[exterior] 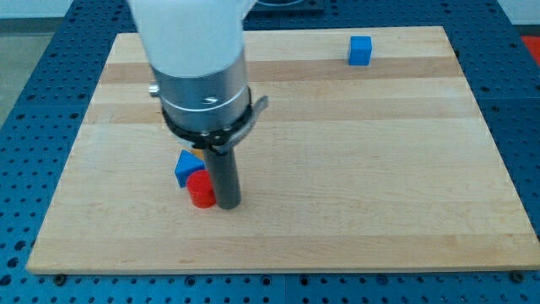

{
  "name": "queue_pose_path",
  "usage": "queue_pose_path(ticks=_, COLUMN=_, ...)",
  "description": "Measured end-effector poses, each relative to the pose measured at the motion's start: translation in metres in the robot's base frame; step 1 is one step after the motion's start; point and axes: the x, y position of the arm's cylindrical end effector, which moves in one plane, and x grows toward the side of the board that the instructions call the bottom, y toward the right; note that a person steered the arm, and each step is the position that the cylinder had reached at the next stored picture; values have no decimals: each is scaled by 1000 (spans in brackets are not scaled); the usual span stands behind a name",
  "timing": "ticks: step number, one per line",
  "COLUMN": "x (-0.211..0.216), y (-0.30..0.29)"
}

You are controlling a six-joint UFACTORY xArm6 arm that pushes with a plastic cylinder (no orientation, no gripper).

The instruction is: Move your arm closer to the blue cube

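Note:
The blue cube [360, 51] sits near the view's top right of the wooden board [354, 169]. My tip [228, 203] rests on the board at the lower left, far from the cube. It touches the right side of a red cylinder [200, 190]. A blue triangular block [186, 165] lies just above and left of the red cylinder, partly behind it. The arm's white and grey body [198, 67] rises above the rod and hides part of the board behind it.
The board lies on a blue perforated table [25, 84] that shows on all sides. No other blocks show between my tip and the blue cube.

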Motion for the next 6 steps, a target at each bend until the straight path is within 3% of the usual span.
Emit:
queue_pose_path(ticks=1, x=0, y=-28)
queue_pose_path(ticks=2, x=16, y=18)
queue_pose_path(ticks=3, x=-14, y=143)
queue_pose_path(ticks=5, x=-197, y=361)
queue_pose_path(ticks=6, x=-281, y=419)
